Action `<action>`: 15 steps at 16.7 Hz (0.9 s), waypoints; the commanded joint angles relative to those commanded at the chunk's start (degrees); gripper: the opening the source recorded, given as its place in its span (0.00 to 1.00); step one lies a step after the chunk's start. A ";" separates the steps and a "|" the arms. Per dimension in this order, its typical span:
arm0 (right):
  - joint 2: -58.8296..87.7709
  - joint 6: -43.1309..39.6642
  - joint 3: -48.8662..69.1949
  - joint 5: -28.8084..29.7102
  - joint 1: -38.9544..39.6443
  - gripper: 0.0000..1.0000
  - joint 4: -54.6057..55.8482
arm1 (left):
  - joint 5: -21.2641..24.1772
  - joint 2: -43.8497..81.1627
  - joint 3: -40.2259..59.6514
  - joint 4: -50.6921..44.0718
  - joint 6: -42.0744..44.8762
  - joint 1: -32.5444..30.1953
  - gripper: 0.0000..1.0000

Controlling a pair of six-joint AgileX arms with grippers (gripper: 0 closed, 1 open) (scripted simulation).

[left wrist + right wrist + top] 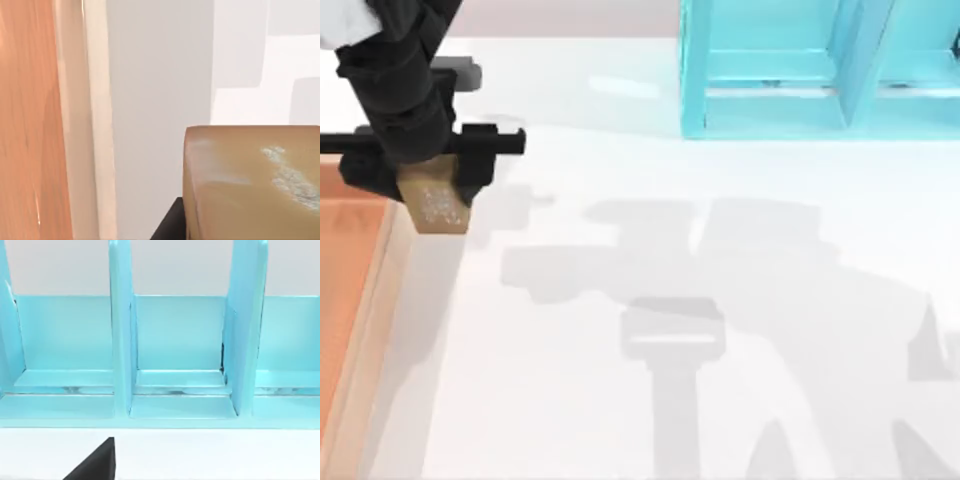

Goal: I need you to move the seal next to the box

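Turquoise-blue shelf frame (790, 70) at table's far right, upright dividers, white table (720, 300)

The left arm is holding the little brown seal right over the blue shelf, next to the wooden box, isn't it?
Not quite. The left gripper does hold the seal next to the box, but over the white table, not the blue shelf. The top view shows the shelf far off at the back right.

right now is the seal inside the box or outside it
Outside: the seal, held by the left hand, sits just beyond the box's rim.
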 joint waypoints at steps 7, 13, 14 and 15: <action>0.00 0.00 0.00 0.00 0.00 1.00 0.00 | 0.00 0.00 0.00 0.00 0.00 0.00 0.38; 0.00 0.00 0.00 0.00 0.00 1.00 0.00 | 0.00 0.00 0.00 0.00 0.00 0.00 0.83; 0.00 0.00 0.00 0.00 0.00 1.00 0.00 | 0.00 0.00 0.00 0.00 0.00 0.00 0.90; 0.00 0.00 0.00 0.00 0.00 1.00 0.00 | 0.00 0.00 0.00 0.00 0.00 0.00 0.98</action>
